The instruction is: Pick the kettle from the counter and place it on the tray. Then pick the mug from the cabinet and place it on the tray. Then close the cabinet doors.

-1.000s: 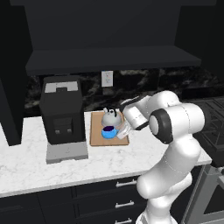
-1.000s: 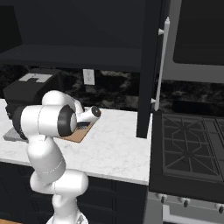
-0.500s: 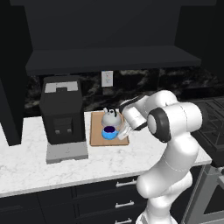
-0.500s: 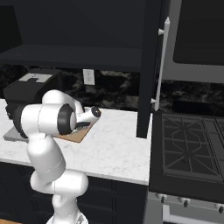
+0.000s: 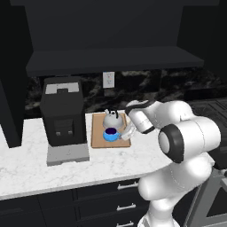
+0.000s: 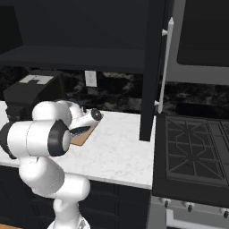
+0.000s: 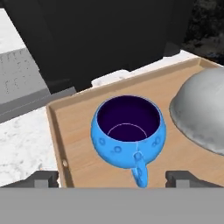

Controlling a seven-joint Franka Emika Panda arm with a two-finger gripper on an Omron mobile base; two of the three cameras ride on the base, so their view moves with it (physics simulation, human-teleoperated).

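Note:
The blue mug (image 7: 128,131) stands upright on the wooden tray (image 7: 78,131), its handle pointing toward my hand. The silver-grey kettle (image 7: 203,113) sits on the same tray just beside the mug. My gripper (image 7: 114,178) is open, with its fingertips (image 7: 43,178) spread wide to either side of the mug's handle and touching nothing. From the left base, the mug (image 5: 110,134) is at the tray's (image 5: 98,133) front, the kettle (image 5: 111,119) behind it, and the gripper (image 5: 126,132) just to their right. The cabinet (image 5: 111,60) above stands open, its right door (image 6: 150,80) swung out.
A black coffee machine (image 5: 64,115) on a grey base stands left of the tray on the marble counter (image 5: 44,168). The open door's silver handle (image 6: 165,67) hangs over the counter's right end. A stove (image 6: 192,147) lies to the right. Dark drawers (image 5: 119,199) run below.
The gripper's jaws have opened from shut, letting go of the mug, which now stands free on the tray. The arm has moved, its elbow now lower.

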